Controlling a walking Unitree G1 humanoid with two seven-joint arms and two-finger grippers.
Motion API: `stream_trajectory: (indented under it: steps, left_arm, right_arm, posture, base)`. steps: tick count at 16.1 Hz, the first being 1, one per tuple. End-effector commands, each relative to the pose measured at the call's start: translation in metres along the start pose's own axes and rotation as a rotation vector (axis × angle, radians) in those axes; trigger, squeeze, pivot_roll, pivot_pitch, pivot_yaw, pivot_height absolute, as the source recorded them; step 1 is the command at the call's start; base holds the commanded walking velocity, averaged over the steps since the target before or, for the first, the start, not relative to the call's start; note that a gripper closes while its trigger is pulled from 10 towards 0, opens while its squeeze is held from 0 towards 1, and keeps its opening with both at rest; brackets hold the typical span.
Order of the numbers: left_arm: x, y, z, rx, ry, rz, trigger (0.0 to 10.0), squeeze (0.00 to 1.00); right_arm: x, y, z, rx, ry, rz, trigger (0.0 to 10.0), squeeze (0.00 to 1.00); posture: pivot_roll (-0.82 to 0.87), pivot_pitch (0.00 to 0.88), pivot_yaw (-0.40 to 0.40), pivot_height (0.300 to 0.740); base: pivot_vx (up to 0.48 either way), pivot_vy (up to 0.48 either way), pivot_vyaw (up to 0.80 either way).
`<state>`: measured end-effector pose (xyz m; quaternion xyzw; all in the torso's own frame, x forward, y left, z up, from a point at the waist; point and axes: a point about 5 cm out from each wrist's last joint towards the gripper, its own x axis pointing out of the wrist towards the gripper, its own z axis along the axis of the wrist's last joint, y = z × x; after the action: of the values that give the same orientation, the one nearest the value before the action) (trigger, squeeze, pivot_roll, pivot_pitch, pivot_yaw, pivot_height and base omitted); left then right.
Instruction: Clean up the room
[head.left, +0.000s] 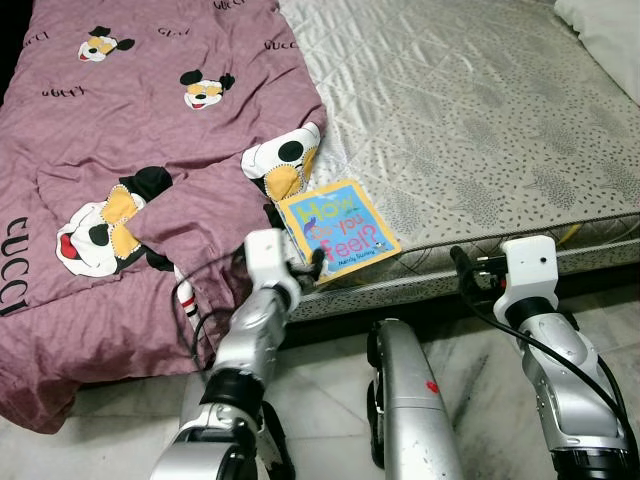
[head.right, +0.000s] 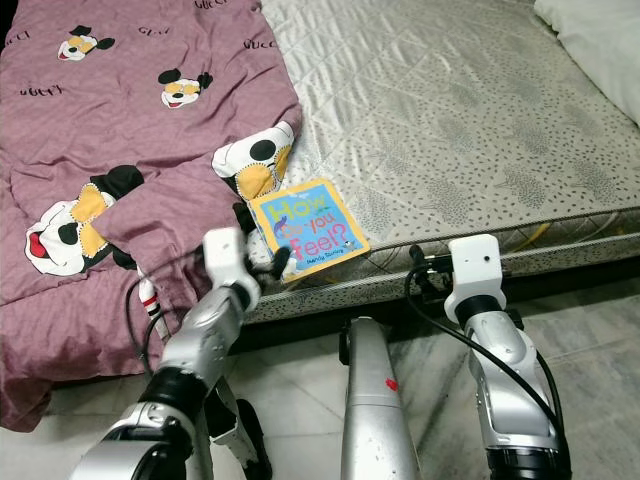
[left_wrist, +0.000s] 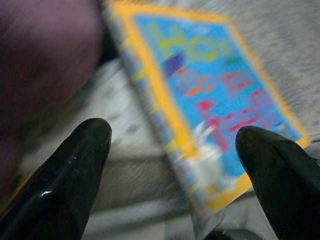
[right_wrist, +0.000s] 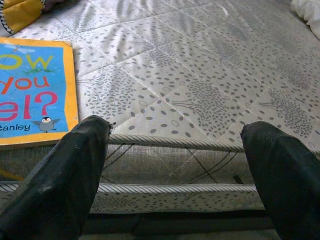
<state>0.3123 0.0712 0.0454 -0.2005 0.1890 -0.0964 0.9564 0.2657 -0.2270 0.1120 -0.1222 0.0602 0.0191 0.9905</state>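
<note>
Head-camera views give me the whole bed edge. Farthest left lies a mauve blanket (head.left: 120, 150), soft and rumpled, printed with cartoon mouse heads and dark lettering; one folded corner (head.left: 283, 160) shows a yellow and white patch. My left gripper (head.left: 318, 262) sits at the mattress rim with its black fingers spread, and the children's book (head.left: 338, 229) lies just ahead of them, its near corner between the fingertips. I cannot tell whether they touch it. The book is a square, glossy board book with a yellow border, a blue cover and coloured letters, lying flat and turned at an angle, just beside the blanket's edge.

Right of it runs the bare mattress (head.left: 480, 130), grey quilted fabric with a dotted tree pattern and corded piping along its side. My right gripper (head.left: 462, 268) is held level with that side, well to the right of the book, fingers spread and holding nothing. A white pillow corner (head.left: 610, 30) shows at the far right. Below is pale marbled floor tile (head.left: 470, 360).

My left wrist camera adds a blurred close view of the book (left_wrist: 210, 95) between the two glossy fingers (left_wrist: 65, 175). My right wrist camera shows the piping and the book's lower corner, with a small penguin, beyond one matte finger (right_wrist: 55, 180).
</note>
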Motion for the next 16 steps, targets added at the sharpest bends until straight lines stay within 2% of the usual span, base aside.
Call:
stream_trajectory:
  steps: [1, 4, 5, 6, 7, 8, 10, 13, 15, 16]
  left_arm:
    - [-0.004, 0.008, -0.015, -0.047, 0.053, 0.042, 10.0, 1.0]
    - [-0.003, 0.017, -0.021, -0.082, 0.079, 0.071, 10.0, 1.0]
    - [0.001, 0.017, -0.016, -0.095, 0.081, 0.06, 10.0, 0.78]
    - [0.003, 0.017, -0.013, -0.095, 0.074, 0.055, 10.0, 0.66]
    - [0.006, 0.014, -0.008, -0.109, 0.063, 0.031, 10.0, 0.18]
    - [0.008, 0.011, -0.004, -0.114, 0.053, 0.014, 10.0, 0.0]
    - [0.012, 0.006, 0.001, -0.114, 0.046, -0.013, 10.0, 0.0]
    - [0.017, -0.002, -0.001, -0.126, 0.088, -0.046, 10.0, 0.0]
    - [0.017, -0.004, -0.004, -0.178, 0.111, -0.07, 10.0, 0.0]
    - [0.018, -0.003, -0.005, -0.231, 0.13, -0.085, 10.0, 0.0]
  right_arm:
    - [-0.003, -0.003, -0.003, -0.006, 0.007, -0.006, 10.0, 0.0]
    - [-0.003, -0.003, -0.001, -0.006, 0.006, -0.001, 10.0, 0.0]
    - [-0.004, -0.003, -0.001, -0.01, 0.006, 0.002, 10.0, 0.0]
    - [-0.004, -0.004, -0.001, -0.012, 0.006, 0.002, 10.0, 0.0]
    - [-0.005, -0.005, 0.0, -0.016, 0.006, 0.0, 10.0, 0.0]
    - [-0.005, -0.007, 0.0, -0.019, 0.008, -0.002, 10.0, 0.0]
    - [-0.006, -0.007, 0.0, -0.021, 0.008, -0.004, 10.0, 0.0]
    - [-0.005, -0.005, 0.001, -0.023, 0.007, 0.003, 10.0, 0.0]
    - [-0.004, -0.004, 0.003, -0.026, 0.003, 0.007, 10.0, 0.0]
    - [-0.004, -0.005, 0.003, -0.027, 0.001, 0.004, 10.0, 0.0]
  posture:
    - [-0.24, 0.153, 0.043, 0.559]
    - [-0.24, 0.159, 0.034, 0.559]
    - [-0.25, 0.162, 0.029, 0.559]
    - [-0.25, 0.165, 0.028, 0.559]
    - [-0.26, 0.165, 0.026, 0.559]
    - [-0.26, 0.167, 0.024, 0.559]
    - [-0.27, 0.167, 0.023, 0.559]
    - [-0.27, 0.165, 0.019, 0.559]
    - [-0.28, 0.164, 0.02, 0.559]
    - [-0.28, 0.165, 0.023, 0.559]
  base:
    - [0.0, 0.0, 0.0]
    - [0.0, 0.0, 0.0]
    - [0.0, 0.0, 0.0]
    - [0.0, 0.0, 0.0]
    - [0.0, 0.0, 0.0]
    - [0.0, 0.0, 0.0]
    - [0.0, 0.0, 0.0]
    - [0.0, 0.0, 0.0]
    - [0.0, 0.0, 0.0]
    - [0.0, 0.0, 0.0]
